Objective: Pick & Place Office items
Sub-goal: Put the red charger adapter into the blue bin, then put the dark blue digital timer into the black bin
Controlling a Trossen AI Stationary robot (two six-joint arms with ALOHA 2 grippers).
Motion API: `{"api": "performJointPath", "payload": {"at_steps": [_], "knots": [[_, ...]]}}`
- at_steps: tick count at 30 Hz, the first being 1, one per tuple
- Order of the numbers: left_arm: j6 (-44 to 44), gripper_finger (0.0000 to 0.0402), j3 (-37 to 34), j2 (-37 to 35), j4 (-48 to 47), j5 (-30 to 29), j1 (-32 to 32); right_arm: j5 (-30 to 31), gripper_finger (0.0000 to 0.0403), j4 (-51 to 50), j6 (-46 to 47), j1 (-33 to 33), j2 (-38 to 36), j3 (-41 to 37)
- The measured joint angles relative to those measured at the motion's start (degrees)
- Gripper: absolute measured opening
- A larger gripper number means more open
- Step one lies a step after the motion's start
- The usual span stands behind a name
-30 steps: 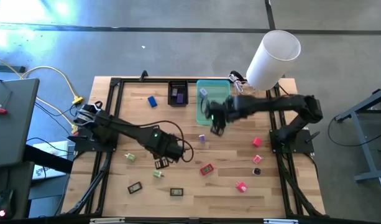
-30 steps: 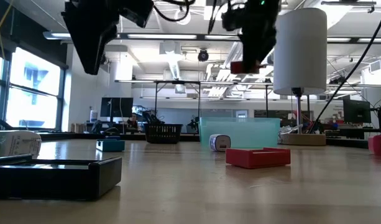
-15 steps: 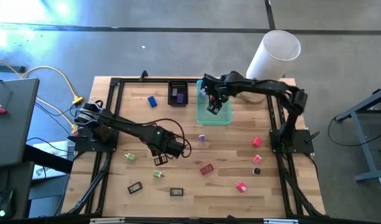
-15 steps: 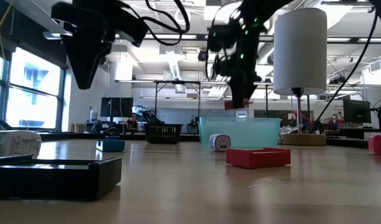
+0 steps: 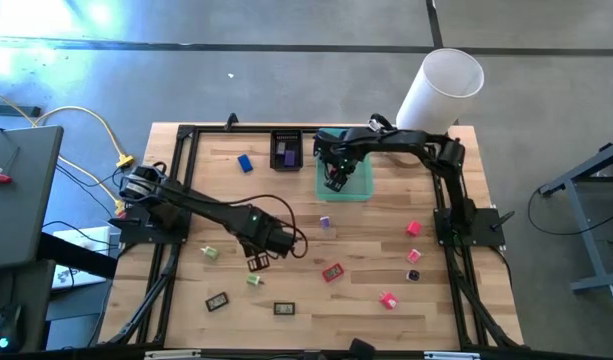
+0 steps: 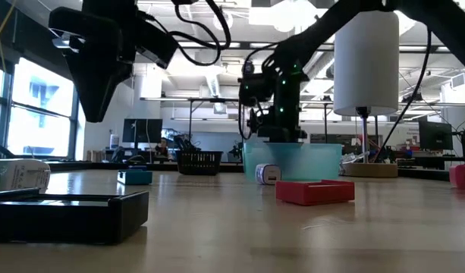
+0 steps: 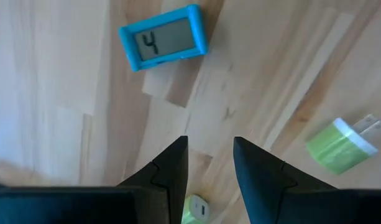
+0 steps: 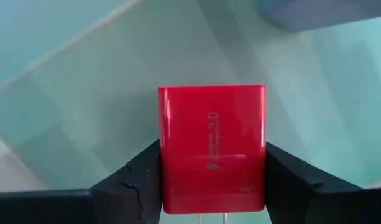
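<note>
My right gripper (image 5: 334,180) is shut on a red charger block (image 8: 212,146) over the translucent teal tray (image 5: 358,188) at the table's far middle; in the low view it (image 6: 281,138) reaches down to the tray's rim (image 6: 293,147). My left gripper (image 5: 258,258) hangs open above the bare wood left of centre, its fingers (image 7: 171,171) pointing down. Beyond them on the table lie a blue piece with a small display (image 7: 163,37) and a green plug block (image 7: 342,146). Other office items lie scattered on the table. My right gripper pinches the red charger's two opposite narrow sides (image 8: 164,155) between its two fingers. They come from above, pointing down. The printed face shows toward the wrist camera and its prongs (image 8: 212,218) point back to the wrist. Whether it touches the tray floor, I cannot tell.
A small black tray (image 5: 286,150) holding a purple piece stands left of the teal tray, a blue piece (image 5: 245,162) left of that. A white cylinder (image 5: 441,90) stands at the far right. Red (image 5: 332,271), pink (image 5: 388,299) and green (image 5: 209,252) pieces lie nearer.
My right gripper has swung from the table's middle toward the far edge and down to the teal tray, carrying the red charger in its shut fingers. My left gripper has sunk a little toward the table, still open.
</note>
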Motion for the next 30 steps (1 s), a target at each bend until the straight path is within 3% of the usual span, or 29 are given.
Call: {"api": "performJointPath", "payload": {"at_steps": [7, 13, 17, 24, 30], "knots": [[0.0, 0.012, 0.0, 0.0, 2.73, -0.03, -2.08, -1.76, 0.02, -0.21, 0.39, -0.81, 0.5, 0.09], [-0.83, 0.012, 0.0, 0.0, 3.55, -0.23, -3.32, -0.92, 0.0303, -0.51, 0.66, -0.76, 0.65, 0.02], [-2.41, 0.012, 0.0, 0.0, 3.53, -0.21, -4.14, 0.11, 0.0341, -0.36, 1.47, -0.57, 0.63, 0.02], [-5.09, 0.012, 0.02, 0.0, 3.51, -0.27, -5.1, 9.51, 0.0348, -3.65, 3.15, 1.29, -3.29, -0.04], [-6.55, 0.012, 0.02, 0.0, 3.71, -0.4, -5.06, 9.74, 0.0349, -8.42, 4.62, 4.43, -11.15, -0.02]]}}
